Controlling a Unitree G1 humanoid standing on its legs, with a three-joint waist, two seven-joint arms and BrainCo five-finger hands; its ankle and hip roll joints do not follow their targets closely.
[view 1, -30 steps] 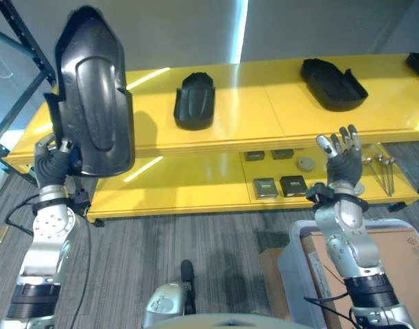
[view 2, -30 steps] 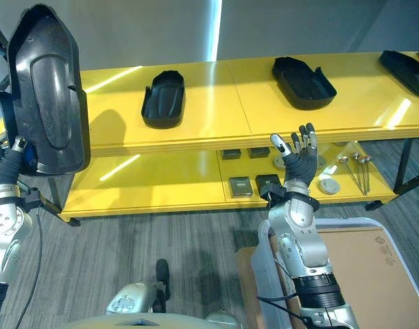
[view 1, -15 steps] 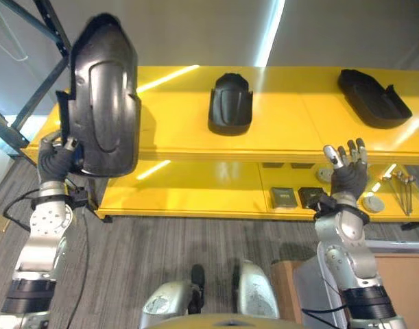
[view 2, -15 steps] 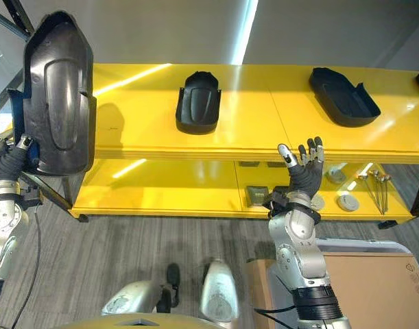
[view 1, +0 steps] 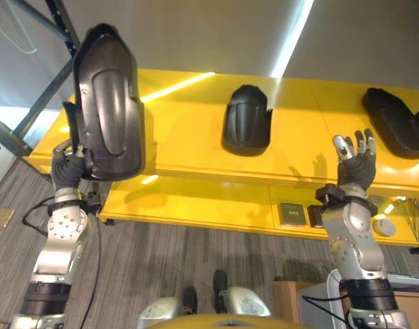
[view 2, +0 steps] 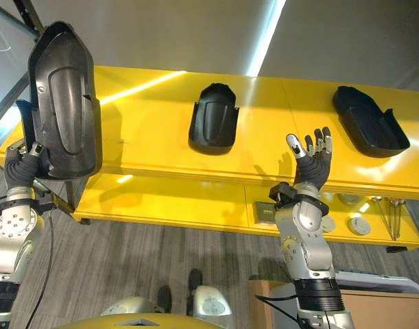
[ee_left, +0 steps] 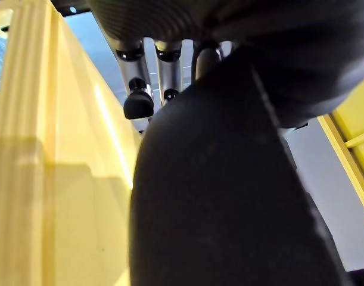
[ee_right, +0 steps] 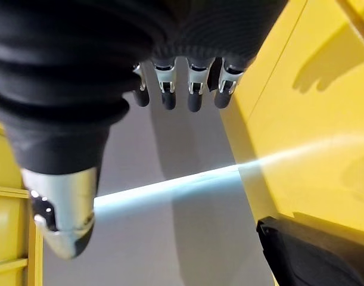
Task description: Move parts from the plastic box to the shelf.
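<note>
Large black moulded part (view 1: 108,103): upright, at 10 o'clock, before the left end of the yellow shelf (view 1: 188,130); lower edge gripped by the left hand (view 1: 66,164), fingers curled round it.
Right hand (view 2: 309,164): at 3 o'clock, raised, fingers spread, holding nothing.
Top shelf board: second black part (view 1: 247,127) at 12 o'clock; third black part (view 2: 369,128) at 2 o'clock.
Lower shelf board: small dark boxes (view 1: 291,213), round discs (view 2: 358,225).

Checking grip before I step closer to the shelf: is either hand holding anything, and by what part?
The left robot hand grips the big black part by its lower edge, upright. The right robot hand is open, empty.
</note>
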